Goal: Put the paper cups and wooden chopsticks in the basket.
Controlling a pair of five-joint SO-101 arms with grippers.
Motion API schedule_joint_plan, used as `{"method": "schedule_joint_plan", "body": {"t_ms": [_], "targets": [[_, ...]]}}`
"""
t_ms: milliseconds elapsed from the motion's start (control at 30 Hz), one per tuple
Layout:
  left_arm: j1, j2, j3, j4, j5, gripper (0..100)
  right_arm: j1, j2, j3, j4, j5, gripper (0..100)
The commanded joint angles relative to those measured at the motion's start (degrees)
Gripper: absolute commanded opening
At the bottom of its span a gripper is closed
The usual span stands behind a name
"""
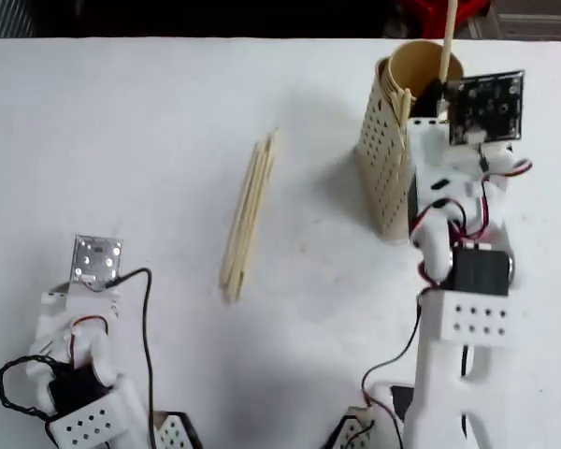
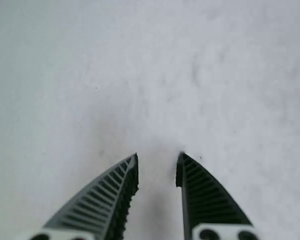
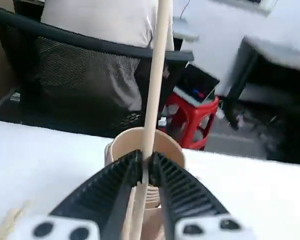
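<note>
Left arm's jaws stand slightly spread over bare bench [image 1: 122,122]. Mid-bench, pale wooden chopsticks [image 1: 248,220] lie bundled. Farther off, right arm's jaws pinch one upright chopstick [image 3: 156,75] over the tan paper cup [image 1: 421,64] inside the perforated basket [image 1: 383,178].

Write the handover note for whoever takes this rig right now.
Right tool: shut on one chopstick, held upright above the paper cup.
Left tool: open, empty, over bare table.
Done: the cup appears to sit in the basket.
Left: drop the held chopstick in, then fetch the loose chopsticks lying on the table.
</note>
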Motion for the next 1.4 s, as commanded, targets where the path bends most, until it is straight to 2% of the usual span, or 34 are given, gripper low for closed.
{"method": "schedule_joint_plan", "body": {"t_ms": [0, 200, 300, 467, 533, 667, 767, 900, 1000, 1233, 1367], "targets": [[-0.40, -0.40, -0.18, 0.18, -0.26, 14, 0.66, 1.19, 1.23, -2.33, -2.73, 1.7], [-0.40, -0.40, -0.18, 0.18, -0.26, 14, 0.57, -0.40, 12.92, -12.00, -2.73, 1.8], [-0.40, -0.40, -0.18, 0.18, -0.26, 14, 0.66, -2.33, 15.82, -12.18, -2.64, 3.5], [-0.40, -0.40, -0.18, 0.18, -0.26, 14, 0.66, -9.71, 14.59, -3.12, -2.64, 20.9], [-0.40, -0.40, -0.18, 0.18, -0.26, 14, 0.66, -13.85, 11.78, 2.68, -2.64, 20.6], [-0.40, -0.40, -0.18, 0.18, -0.26, 14, -0.31, -20.00, 3.78, 13.93, -2.64, 13.7], [-0.40, -0.40, -0.18, 0.18, -0.26, 14, -3.91, -20.44, -2.81, 21.93, -2.64, 12.3], [-0.40, -0.40, -0.18, 0.18, -0.26, 14, -13.67, -15.43, -7.65, 29.67, -2.64, 12.3], [-0.40, -0.40, -0.18, 0.18, -0.26, 14, -20.97, -8.22, -8.18, 30.99, -2.73, 12.3], [-0.40, -0.40, -0.18, 0.18, -0.26, 14, -34.77, 16.13, -8.44, 27.65, -3.16, 12.3], [-0.40, -0.40, -0.18, 0.18, -0.26, 14, -37.76, 29.67, -8.53, 21.58, -3.87, 12.4]]}}
